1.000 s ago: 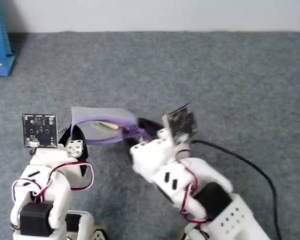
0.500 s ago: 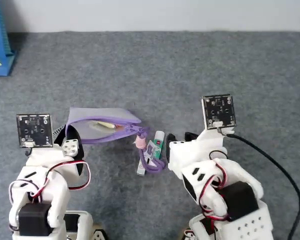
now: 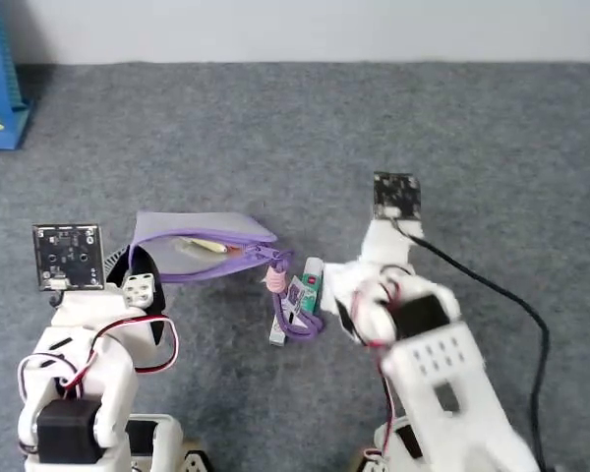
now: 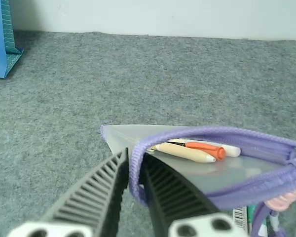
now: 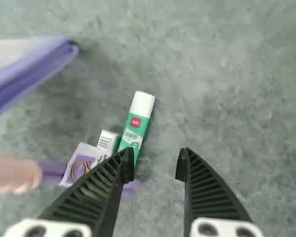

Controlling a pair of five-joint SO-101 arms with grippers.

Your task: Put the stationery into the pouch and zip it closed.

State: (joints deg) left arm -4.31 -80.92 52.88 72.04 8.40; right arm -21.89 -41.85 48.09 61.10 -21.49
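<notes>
Swinging off the pouch (image 3: 202, 246) over the last second, the right arm first moved off to the right and uncovered the glue stick (image 3: 311, 278) and a purple pack (image 3: 293, 313). It has since turned so that its claw (image 5: 156, 154) hangs over the stick. The jaws are partly open and hold nothing, with one tip just beside the stick's nearer end. Neither the stick nor the pack has moved in the last half second. Both lie on the worktop just past the pouch's zip end, near the middle of the near edge. The left claw (image 4: 133, 157) has kept its place, jaws nearly closed on the pouch's purple rim, propping the mouth open. Two pens (image 4: 190, 149) are already inside. So the filling looks only partly done: at least two things are still outside, the zip is undone, and the right arm seems to be lining up on the stick. From above, the right claw is hidden under its own arm. What the purple pack is cannot be made out, and it is partly covered by a jaw in the right wrist view. The pink zip pull (image 3: 273, 280) is too blurred to show where the slider sits. The rim may hide other things deeper in the pouch.
</notes>
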